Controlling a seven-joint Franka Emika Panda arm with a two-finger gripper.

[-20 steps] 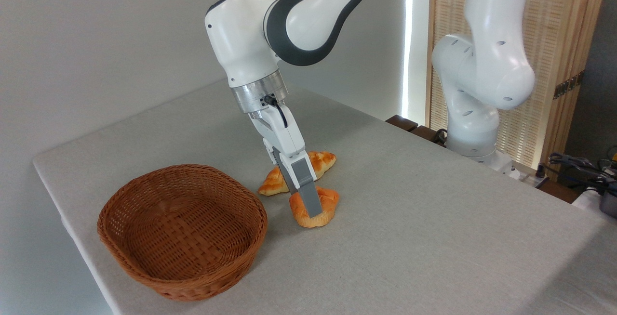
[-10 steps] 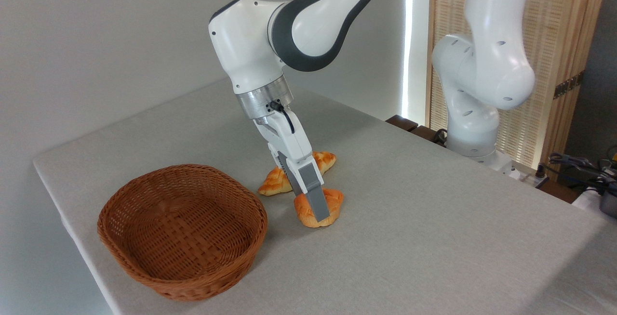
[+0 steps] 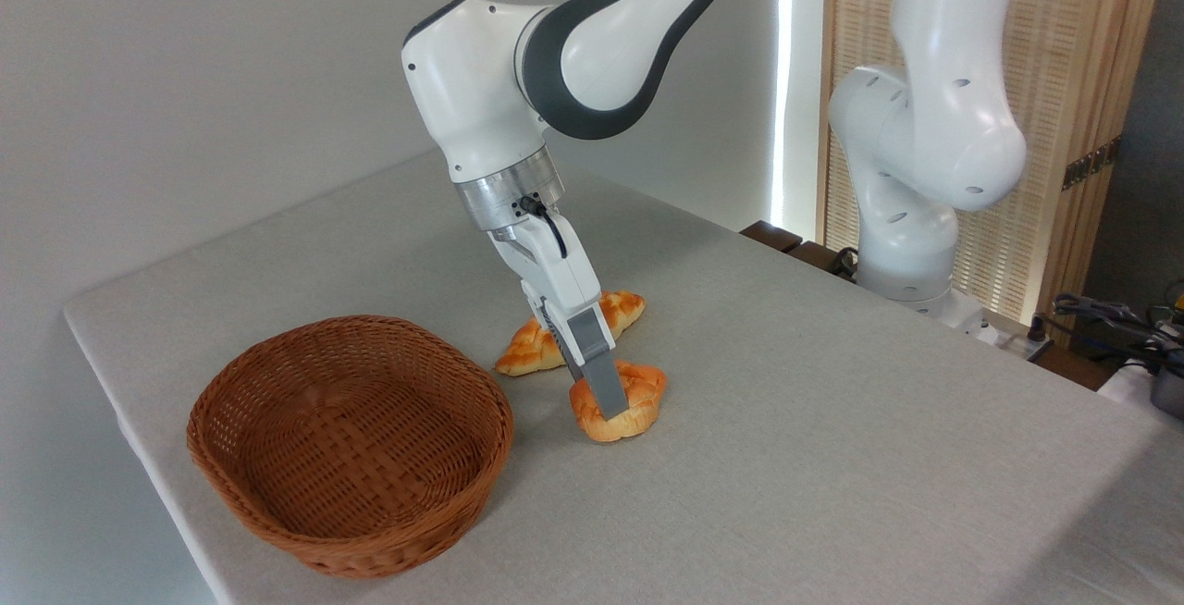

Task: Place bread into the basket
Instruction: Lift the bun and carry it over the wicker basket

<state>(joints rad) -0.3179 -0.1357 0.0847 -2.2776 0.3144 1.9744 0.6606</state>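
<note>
Now the bread (image 3: 618,409) is clamped by the gripper (image 3: 609,404) and has been dragged slightly away from the basket (image 3: 350,443).

We find no legible text, label, brand mark, number or sign anywhere in the view.
</note>
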